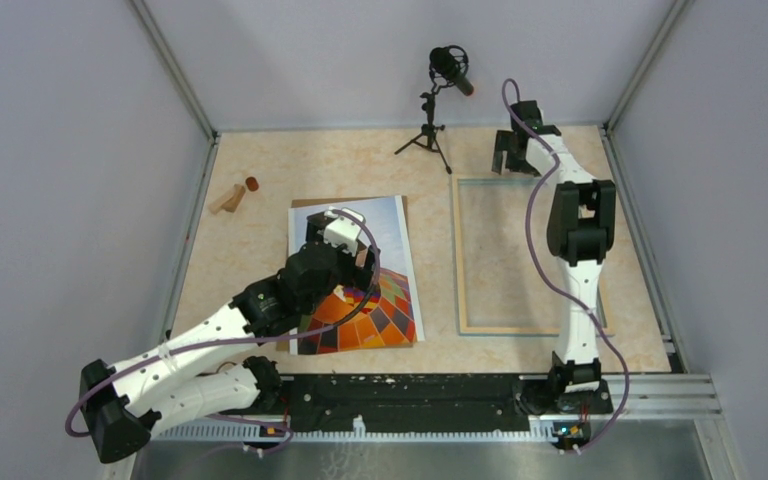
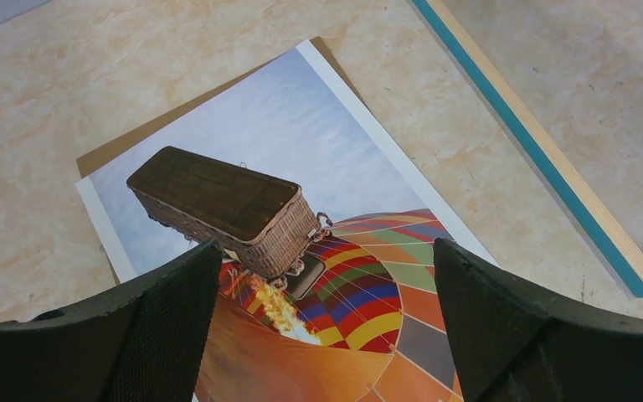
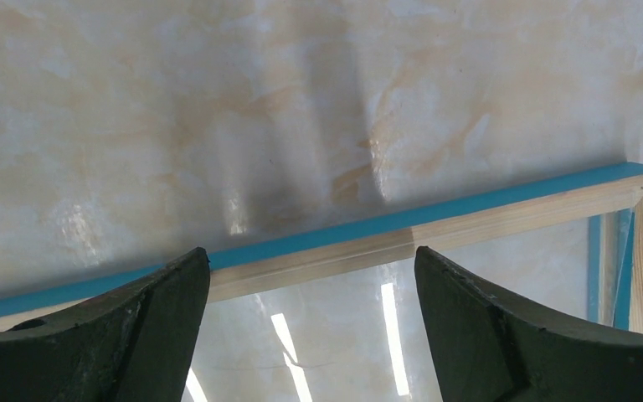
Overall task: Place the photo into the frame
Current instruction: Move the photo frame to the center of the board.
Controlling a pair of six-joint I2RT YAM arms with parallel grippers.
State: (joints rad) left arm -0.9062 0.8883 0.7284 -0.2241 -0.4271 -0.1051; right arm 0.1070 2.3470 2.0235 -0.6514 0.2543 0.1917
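- Status: no part of the transfer is done. The large rectangular paper photo of an orange checkered hot-air balloon (image 1: 396, 250) lies print side up on the beige marbled table (image 1: 250, 250). It sits to the left of the frame and apart from it.
- The large rectangular frame with light wood edges and a light-blue face (image 1: 459, 260) lies flat and holds nothing. The table shows through its clear pane.
- My left claw (image 2: 322, 251) is released, with its fingers spread wide over the photo near the printed basket and burner flame. It grasps nothing. The fingertips do not touch the paper.
- My right claw (image 3: 311, 255) is likewise released and empty. It sits over the far rail of the frame, near one corner.
- Remaining, by my judgement: grip the photo, lift it off the board beneath, carry it across, and seat it inside the rails.
- Top view only: the full layout, both arms, the gap between photo and frame, and a black microphone on a tripod (image 1: 445, 75) at the far side.
- Left wrist view only: a plain brown cardboard board (image 2: 105, 157) clearly lies under the photo and projects past its far edge. The top view shows a mere sliver of it.
- Right wrist view only: strips of light reflected in the pane.
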